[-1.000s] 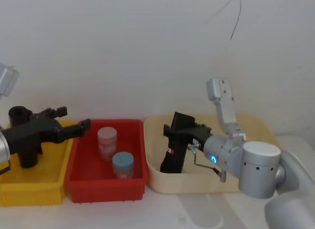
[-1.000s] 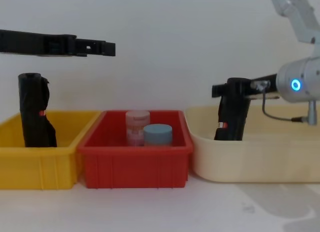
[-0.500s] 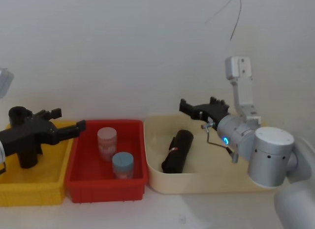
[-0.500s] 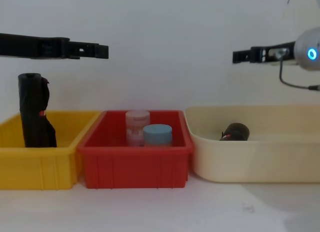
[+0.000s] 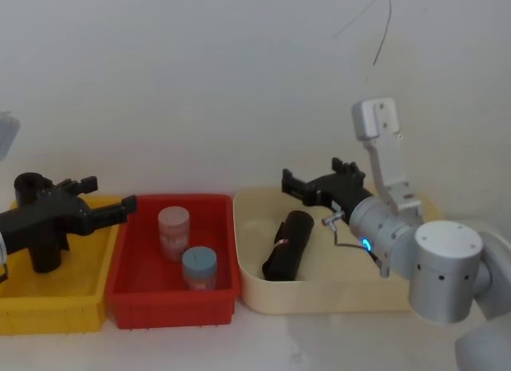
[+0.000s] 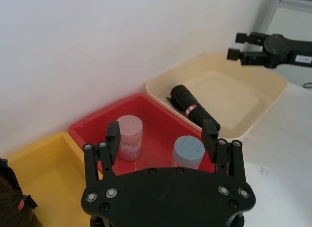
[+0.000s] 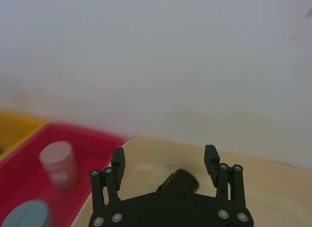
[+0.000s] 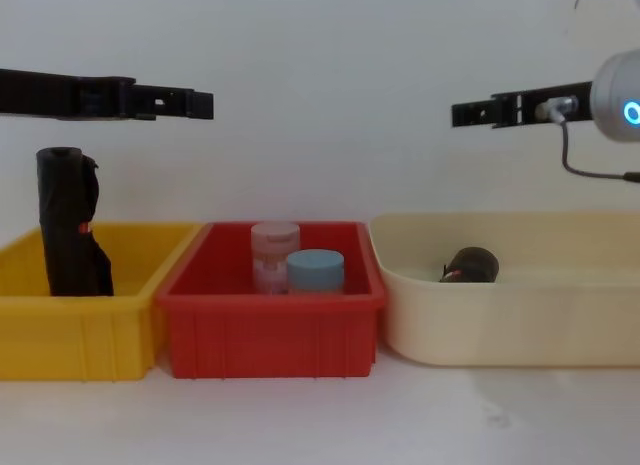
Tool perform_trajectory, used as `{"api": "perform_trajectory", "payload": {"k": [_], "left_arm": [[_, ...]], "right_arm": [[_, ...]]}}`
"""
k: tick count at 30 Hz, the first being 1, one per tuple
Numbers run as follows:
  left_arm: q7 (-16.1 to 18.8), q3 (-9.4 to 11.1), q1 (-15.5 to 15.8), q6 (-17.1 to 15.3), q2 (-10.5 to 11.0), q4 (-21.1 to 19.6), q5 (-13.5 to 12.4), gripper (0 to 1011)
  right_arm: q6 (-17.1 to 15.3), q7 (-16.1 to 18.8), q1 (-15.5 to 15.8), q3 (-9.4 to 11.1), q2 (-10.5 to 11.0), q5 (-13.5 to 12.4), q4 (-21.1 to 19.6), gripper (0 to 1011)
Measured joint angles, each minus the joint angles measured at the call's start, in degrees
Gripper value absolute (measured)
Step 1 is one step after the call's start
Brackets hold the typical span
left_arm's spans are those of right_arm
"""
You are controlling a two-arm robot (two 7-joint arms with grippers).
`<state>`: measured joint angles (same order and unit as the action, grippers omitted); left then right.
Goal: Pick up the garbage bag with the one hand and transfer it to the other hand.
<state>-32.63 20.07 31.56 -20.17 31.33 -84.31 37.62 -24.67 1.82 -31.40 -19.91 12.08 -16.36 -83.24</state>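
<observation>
The right gripper (image 7: 165, 156), fingers spread wide and holding nothing, hangs above the cream bin (image 5: 319, 305), where the garbage bag (image 5: 287, 243) lies on its side.
Two grippers show, both parted and both bare. The right one, on the arm with the blue light ring (image 5: 366, 245), sits well clear above the bag and touches nothing. The left gripper (image 6: 161, 131) is raised over the yellow bin (image 5: 48, 315), its fingers reaching toward the red bin (image 5: 172, 307). There are three bins in a row on the table (image 5: 319, 343): yellow, red, cream. There are two black rolls: the garbage bag, flat in the cream bin with its small red label facing up, and a looser roll (image 8: 65, 225) standing upright in the yellow bin. Two jars stand in the red bin, a pink jar (image 5: 173, 231) and, just in front of it, a blue-lidded jar (image 5: 199, 267).
</observation>
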Motion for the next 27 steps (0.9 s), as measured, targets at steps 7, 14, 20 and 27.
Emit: {"api": "perform_trajectory", "payload": {"k": [7,14,20,27], "left_arm": [[0.04,-0.04,-0.04,0.0,0.02,-0.02,0.03,1001],[0.08,-0.08,-0.07,0.0,0.06,-0.02,0.03,1001],[0.09,-0.08,-0.1,0.0,0.08,-0.02,0.03,1001],[0.1,-0.07,-0.11,0.01,0.09,-0.02,0.02,1001]], "right_arm": [[-1.06,2.8,2.17,-2.58,1.35,0.76,-2.71,1001],[-2.27,6.0,3.97,-5.68,2.18,1.34,-4.55,1001],[-3.3,8.94,4.59,-8.72,2.24,1.81,-5.09,1001],[-4.08,12.51,3.59,-12.41,1.13,2.53,-3.88,1001]]}}
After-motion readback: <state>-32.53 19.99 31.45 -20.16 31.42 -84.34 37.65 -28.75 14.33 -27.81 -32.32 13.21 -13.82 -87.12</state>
